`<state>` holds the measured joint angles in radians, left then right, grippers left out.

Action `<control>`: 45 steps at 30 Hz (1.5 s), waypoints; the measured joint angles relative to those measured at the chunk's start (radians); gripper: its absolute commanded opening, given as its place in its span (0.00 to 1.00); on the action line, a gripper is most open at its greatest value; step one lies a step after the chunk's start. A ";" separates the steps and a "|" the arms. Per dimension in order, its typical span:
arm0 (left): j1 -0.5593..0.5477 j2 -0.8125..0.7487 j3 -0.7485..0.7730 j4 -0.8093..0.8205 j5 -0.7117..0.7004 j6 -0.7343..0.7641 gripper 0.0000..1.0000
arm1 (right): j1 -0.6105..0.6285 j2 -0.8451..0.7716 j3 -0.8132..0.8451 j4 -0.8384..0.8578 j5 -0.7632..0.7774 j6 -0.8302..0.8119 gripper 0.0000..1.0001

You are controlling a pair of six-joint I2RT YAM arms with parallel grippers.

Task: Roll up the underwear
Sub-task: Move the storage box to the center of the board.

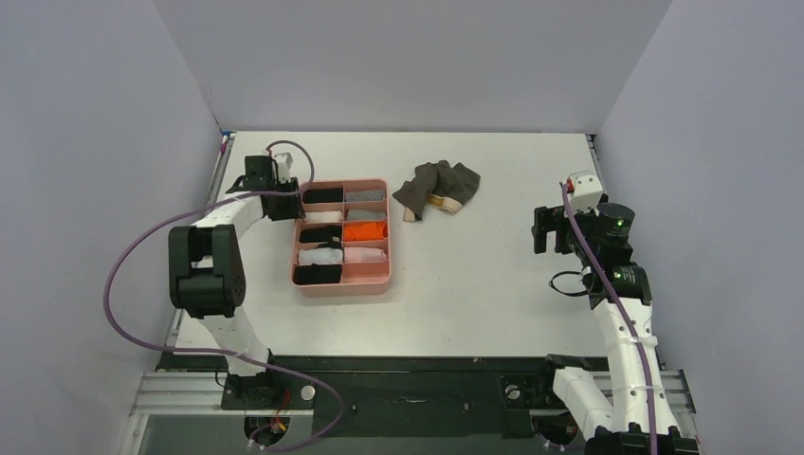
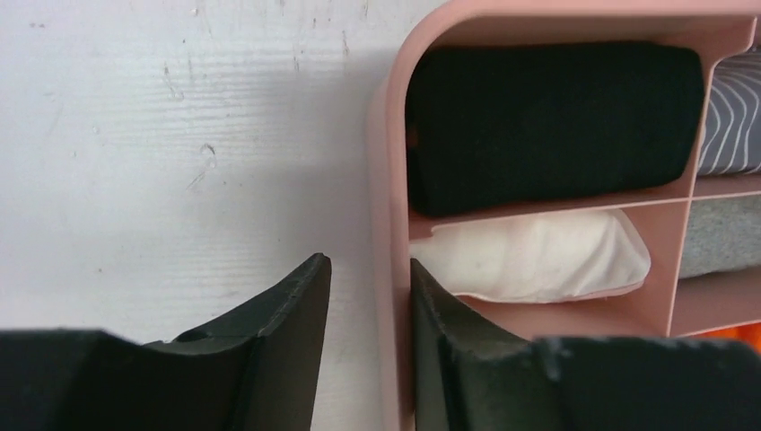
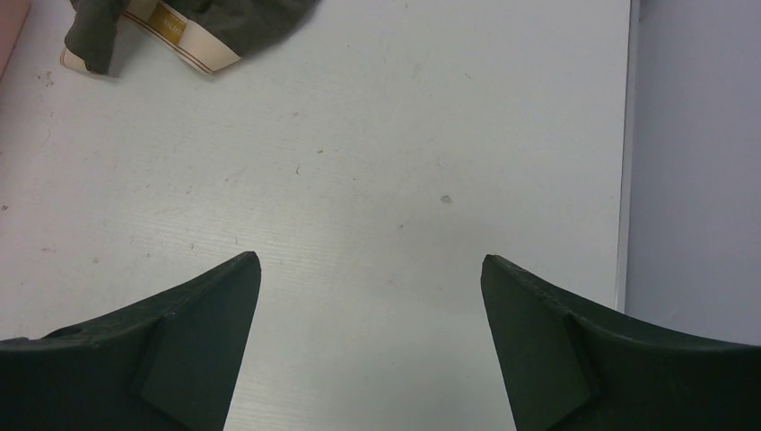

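The underwear (image 1: 438, 188), dark grey-brown with a beige waistband, lies crumpled on the table right of the pink tray (image 1: 341, 287). Its waistband edge shows at the top left of the right wrist view (image 3: 161, 22). My left gripper (image 1: 289, 204) straddles the tray's left wall (image 2: 388, 180) at its far corner. One finger is inside, against the wall, and the other is outside with a strip of table showing between it and the wall. The jaws (image 2: 368, 263) stand narrowed but open. My right gripper (image 1: 545, 230) hovers wide open over bare table (image 3: 370, 259), well right of the underwear.
The tray's compartments hold rolled cloths: a black roll (image 2: 556, 126), a white roll (image 2: 538, 256), a grey striped roll (image 2: 731, 117) and an orange one (image 1: 365, 230). The table's right edge (image 3: 624, 180) runs close to my right gripper, with walls on three sides.
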<state>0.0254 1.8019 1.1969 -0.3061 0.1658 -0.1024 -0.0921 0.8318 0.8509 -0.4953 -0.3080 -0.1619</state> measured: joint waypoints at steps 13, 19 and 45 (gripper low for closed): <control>0.019 0.158 0.248 -0.112 -0.028 -0.013 0.00 | 0.000 0.033 0.000 -0.008 -0.008 -0.009 0.88; 0.066 0.281 0.431 -0.162 -0.038 -0.005 0.00 | 0.000 0.060 0.000 -0.009 -0.007 -0.010 0.88; 0.111 0.504 0.818 -0.387 -0.064 0.194 0.74 | 0.360 0.666 0.306 0.043 0.188 -0.066 0.81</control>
<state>0.1368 2.3062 2.0151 -0.6930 0.1013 0.0917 0.2676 1.4982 1.1568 -0.4526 -0.1200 -0.2283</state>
